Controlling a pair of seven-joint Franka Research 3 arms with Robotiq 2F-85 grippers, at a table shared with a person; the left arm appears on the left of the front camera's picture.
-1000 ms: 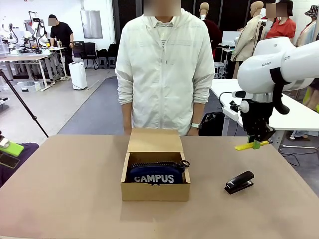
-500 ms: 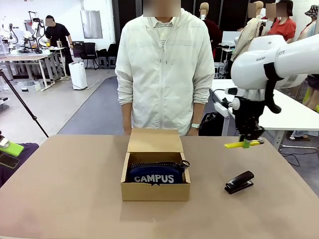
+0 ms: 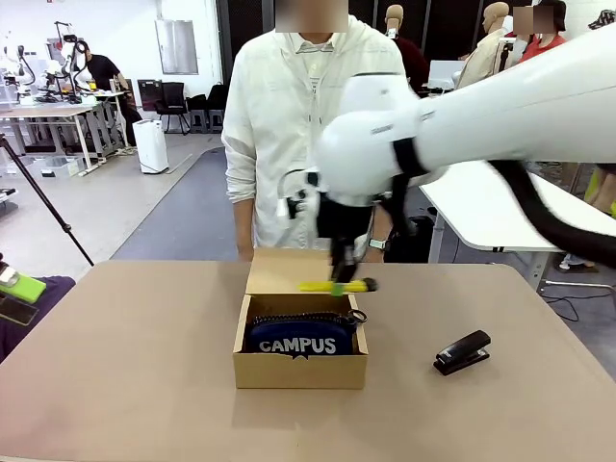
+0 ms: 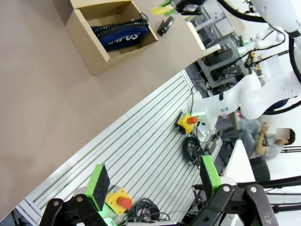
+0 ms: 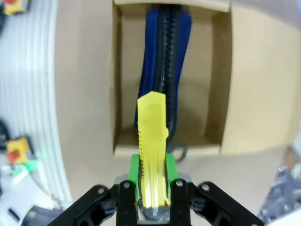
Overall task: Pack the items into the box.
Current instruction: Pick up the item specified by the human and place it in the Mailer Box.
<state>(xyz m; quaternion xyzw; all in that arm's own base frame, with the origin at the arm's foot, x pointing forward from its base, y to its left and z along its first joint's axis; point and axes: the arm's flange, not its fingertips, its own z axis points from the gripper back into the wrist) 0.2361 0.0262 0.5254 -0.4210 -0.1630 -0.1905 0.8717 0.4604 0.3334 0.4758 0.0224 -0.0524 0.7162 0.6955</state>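
Front view: a matte tan table (image 3: pixel 125 366) carries a low, plain brown cardboard box (image 3: pixel 300 371) near its middle. A navy fabric pencil pouch (image 3: pixel 298 342) with white CAMPUS lettering and a black zip lies lengthwise inside, along the box's front wall. It takes up much of the floor, so the free room seems to be beside or on top of it. To the right of the box and well apart from it, a glossy black stapler (image 3: pixel 462 352) rests on the table.

Over the box's far edge the right gripper (image 3: pixel 339 286) is clamped on a slim yellow tool (image 3: pixel 318 286). The tool is held level and crosswise, just above the pouch, probably so it can go down flat. Behind it the flap lid (image 3: pixel 294 272) lies folded back, leaving the opening clear. A person (image 3: pixel 318 144) in a pale zip jacket stands at the table's far edge.

Right wrist view: looking down, the green pads pinch the hard, ridged plastic stick, and its angled tip sits over the pouch's zip, between the cardboard walls.

Left wrist view: the left gripper (image 4: pixel 154 179) has its jaws apart with nothing between them. It sits off the table's edge above ribbed metal, well away from the box.
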